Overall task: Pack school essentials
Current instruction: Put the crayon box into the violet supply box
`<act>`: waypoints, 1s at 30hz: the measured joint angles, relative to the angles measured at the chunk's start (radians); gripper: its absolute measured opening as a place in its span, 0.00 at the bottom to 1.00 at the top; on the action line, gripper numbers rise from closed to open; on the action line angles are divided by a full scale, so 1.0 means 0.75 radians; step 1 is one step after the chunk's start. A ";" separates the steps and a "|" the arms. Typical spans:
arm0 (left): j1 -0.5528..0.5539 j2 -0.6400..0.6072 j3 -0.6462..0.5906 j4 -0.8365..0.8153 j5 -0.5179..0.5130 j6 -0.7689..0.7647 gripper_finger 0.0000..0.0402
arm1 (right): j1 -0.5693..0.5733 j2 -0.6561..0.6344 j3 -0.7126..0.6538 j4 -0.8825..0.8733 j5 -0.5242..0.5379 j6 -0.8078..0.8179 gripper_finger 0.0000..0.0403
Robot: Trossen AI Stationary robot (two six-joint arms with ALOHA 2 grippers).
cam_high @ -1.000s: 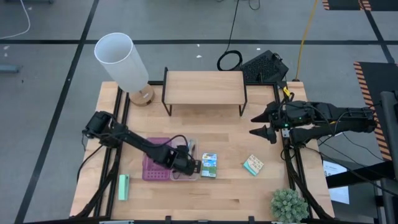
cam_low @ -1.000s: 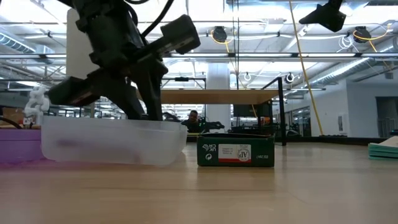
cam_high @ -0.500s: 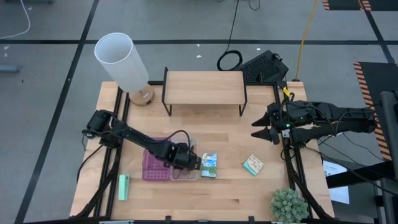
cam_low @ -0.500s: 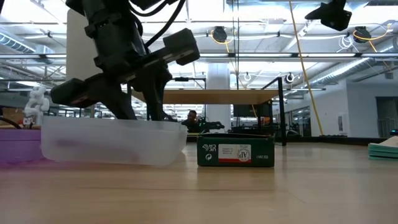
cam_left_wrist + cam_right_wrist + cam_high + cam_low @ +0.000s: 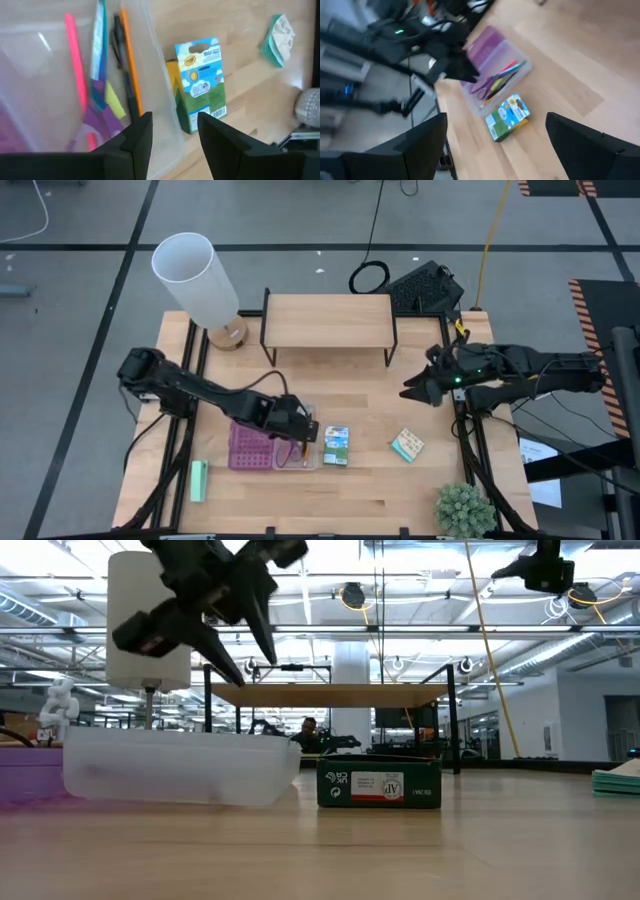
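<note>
Left hand [image 5: 297, 425]: open, empty, above clear case [image 5: 300, 442].
Right hand [image 5: 418, 387]: open, waiting.
Crayon box [image 5: 336, 446]: light, stiff cardboard; probably best pinched across narrow sides.

Barely anything legible: on the side of the green-blue packet [image 5: 379, 783], seen from the low view, a round seal with the letters "AP" beside lines of print too small to read. On its front [image 5: 201, 82], an oval logo, wording unreadable.
</note>
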 joint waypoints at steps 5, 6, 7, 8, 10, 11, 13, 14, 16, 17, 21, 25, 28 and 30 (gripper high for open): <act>0.019 -0.104 0.000 -0.075 -0.006 0.184 0.40 | 0.002 0.079 0.000 0.003 0.106 0.289 0.82; 0.021 -0.121 0.000 -0.075 -0.006 0.221 0.40 | 0.008 0.099 0.000 0.004 0.110 0.347 0.82; 0.021 -0.139 0.001 -0.085 -0.006 0.249 0.40 | 0.018 0.126 -0.001 0.014 0.111 0.394 0.82; 0.020 -0.159 0.000 -0.113 -0.006 0.277 0.40 | 0.032 0.158 -0.001 0.041 0.111 0.430 0.82; 0.015 -0.196 -0.001 -0.150 -0.007 0.321 0.40 | 0.072 0.218 -0.001 0.114 0.111 0.497 0.82; 0.011 -0.212 0.000 -0.156 -0.007 0.338 0.40 | 0.097 0.255 -0.001 0.149 0.114 0.530 0.82; 0.000 -0.243 0.000 -0.207 -0.007 0.372 0.40 | 0.152 0.333 -0.001 0.256 0.151 0.622 0.82; -0.007 -0.258 -0.002 -0.228 -0.008 0.386 0.40 | 0.183 0.370 -0.001 0.294 0.188 0.681 0.82; -0.025 -0.286 0.001 -0.235 -0.027 0.406 0.40 | 0.241 0.446 -0.001 0.390 0.270 0.764 0.82; -0.041 -0.302 0.000 -0.262 -0.046 0.411 0.40 | 0.264 0.485 0.000 0.439 0.299 0.799 0.82; -0.112 -0.326 0.000 -0.312 -0.104 0.404 0.40 | 0.337 0.625 0.001 0.535 0.329 0.912 0.82; -0.189 -0.336 0.002 -0.330 -0.150 0.389 0.40 | 0.385 0.754 0.067 0.525 0.328 0.971 0.82; -0.238 -0.332 -0.001 -0.344 -0.179 0.371 0.40 | 0.395 0.851 0.169 0.448 0.314 0.982 0.82; -0.264 -0.335 -0.001 -0.342 -0.195 0.351 0.40 | 0.393 0.920 0.257 0.352 0.314 0.981 0.82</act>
